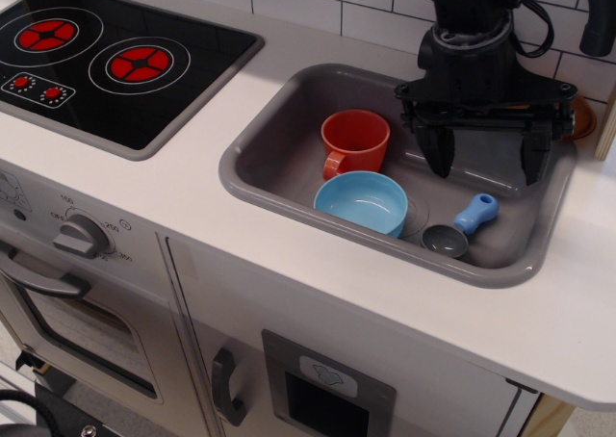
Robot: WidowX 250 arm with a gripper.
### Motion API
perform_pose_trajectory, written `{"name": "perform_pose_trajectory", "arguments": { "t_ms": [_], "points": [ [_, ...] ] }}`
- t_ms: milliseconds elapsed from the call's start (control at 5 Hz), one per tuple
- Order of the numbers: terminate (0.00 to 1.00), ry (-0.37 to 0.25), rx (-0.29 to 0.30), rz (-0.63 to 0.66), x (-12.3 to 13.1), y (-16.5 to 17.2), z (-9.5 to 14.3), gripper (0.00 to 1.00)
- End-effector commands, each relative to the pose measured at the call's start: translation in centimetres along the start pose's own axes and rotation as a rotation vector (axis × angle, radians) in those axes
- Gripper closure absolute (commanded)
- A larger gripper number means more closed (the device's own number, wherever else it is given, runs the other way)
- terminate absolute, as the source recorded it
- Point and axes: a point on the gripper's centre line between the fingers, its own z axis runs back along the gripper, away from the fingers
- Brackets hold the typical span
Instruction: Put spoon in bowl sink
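The spoon [459, 227] lies on the floor of the grey sink [279, 182] at the front right, grey scoop toward the front, light-blue handle pointing back right. The light-blue bowl [361, 202] sits upright in the sink just left of the spoon, apart from it. My gripper [486, 164] hangs above the right part of the sink, fingers pointing down and open, empty, above and slightly behind the spoon.
A red-orange cup [354, 141] with a handle stands in the sink right behind the bowl. A black stove top [106, 62] with red burners lies on the white counter to the left. A tiled wall runs behind.
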Motion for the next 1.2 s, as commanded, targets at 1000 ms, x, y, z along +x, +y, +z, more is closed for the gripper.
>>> {"name": "perform_pose_trajectory", "arguments": {
  "t_ms": [1000],
  "points": [
    [0.0,0.03,0.094,-0.145,4.3,1.2,-3.8,0.0]
  ]
}}
